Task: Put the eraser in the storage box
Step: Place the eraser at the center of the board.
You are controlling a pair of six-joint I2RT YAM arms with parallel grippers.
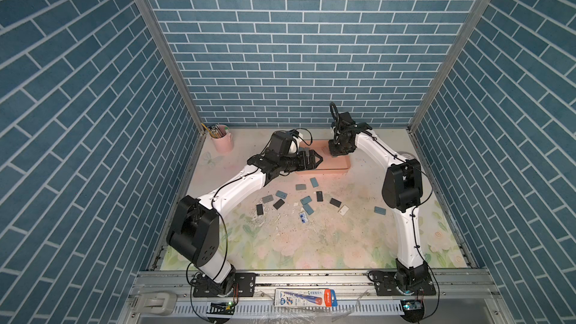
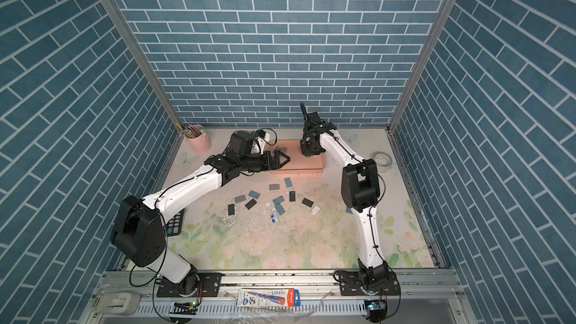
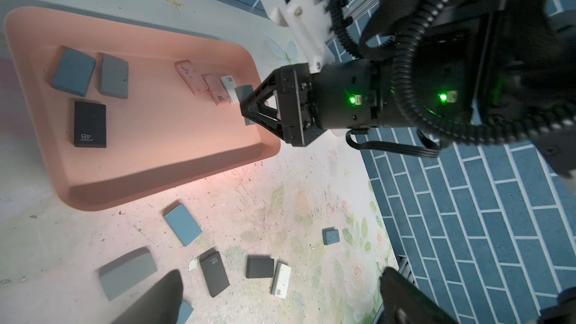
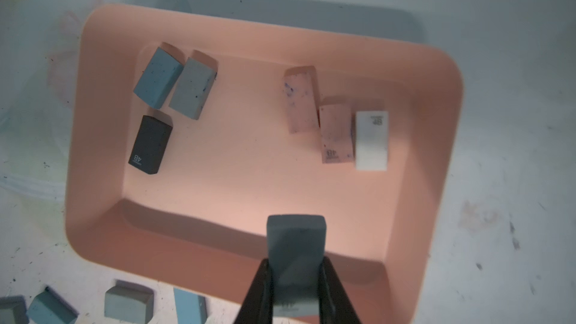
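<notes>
The right gripper (image 4: 296, 278) is pressed together on a grey eraser (image 4: 296, 238), pinching it by its two long sides. The eraser hangs over the inside of the storage box (image 4: 103, 120), close to one wall, held and not lying in it.

Six other erasers (image 4: 372, 141) lie on the box floor. A blue, a grey and a black one are grouped at one end. Two speckled pink ones and a white one sit side by side nearer the other end.

In both top views the left gripper (image 1: 316, 160) has its jaws spread wide with nothing between them, over the left end of the box.

Below the box in a top view, loose erasers (image 1: 314, 182) in blue, grey, black and white are scattered across the middle of the bench (image 1: 311, 244). The bench has a pale floral covering, scuffed and strewn with crumbs.

A pale pink pencil cup (image 1: 222, 141) stands at the upper left of the bench. A tape roll (image 2: 382, 160) lies at its right edge, and a calculator (image 2: 176, 224) shows beside the left arm.

Blue brick-pattern walls (image 1: 280, 42) enclose three sides. A metal rail (image 1: 311, 278) runs along the front, with a printed packet (image 1: 305, 297) lying just below it.
</notes>
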